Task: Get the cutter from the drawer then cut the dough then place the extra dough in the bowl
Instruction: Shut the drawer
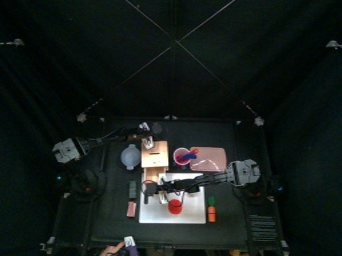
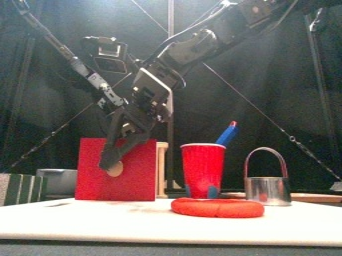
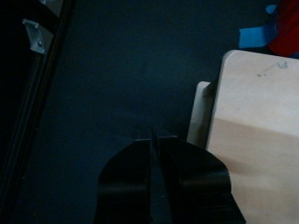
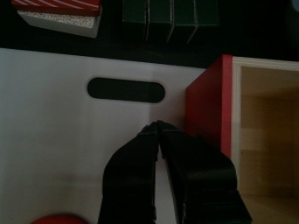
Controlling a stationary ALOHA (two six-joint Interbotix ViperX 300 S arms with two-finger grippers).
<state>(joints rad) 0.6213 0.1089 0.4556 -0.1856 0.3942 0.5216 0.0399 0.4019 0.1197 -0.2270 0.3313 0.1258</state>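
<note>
A red dough disc (image 2: 217, 207) lies on the white cutting board (image 2: 80, 225), with the metal cutter (image 2: 267, 186) standing upright just right of it. The wooden box (image 3: 251, 105) has its red drawer front (image 2: 114, 170) pulled toward the front, and pale wood (image 4: 271, 105) shows behind it. My right gripper (image 2: 134, 128) reaches across from the right and hangs shut just above the drawer front (image 4: 211, 96), holding nothing. Behind the box, my left gripper (image 3: 156, 144) is shut over bare table. The blue-grey bowl (image 1: 128, 155) sits left of the box.
A red cup (image 2: 205, 170) with a blue knife stands behind the dough, beside the pink tray (image 1: 210, 156). Dark green sushi blocks (image 4: 170, 16) and a red-and-white toy (image 4: 59, 12) lie off the board's left edge.
</note>
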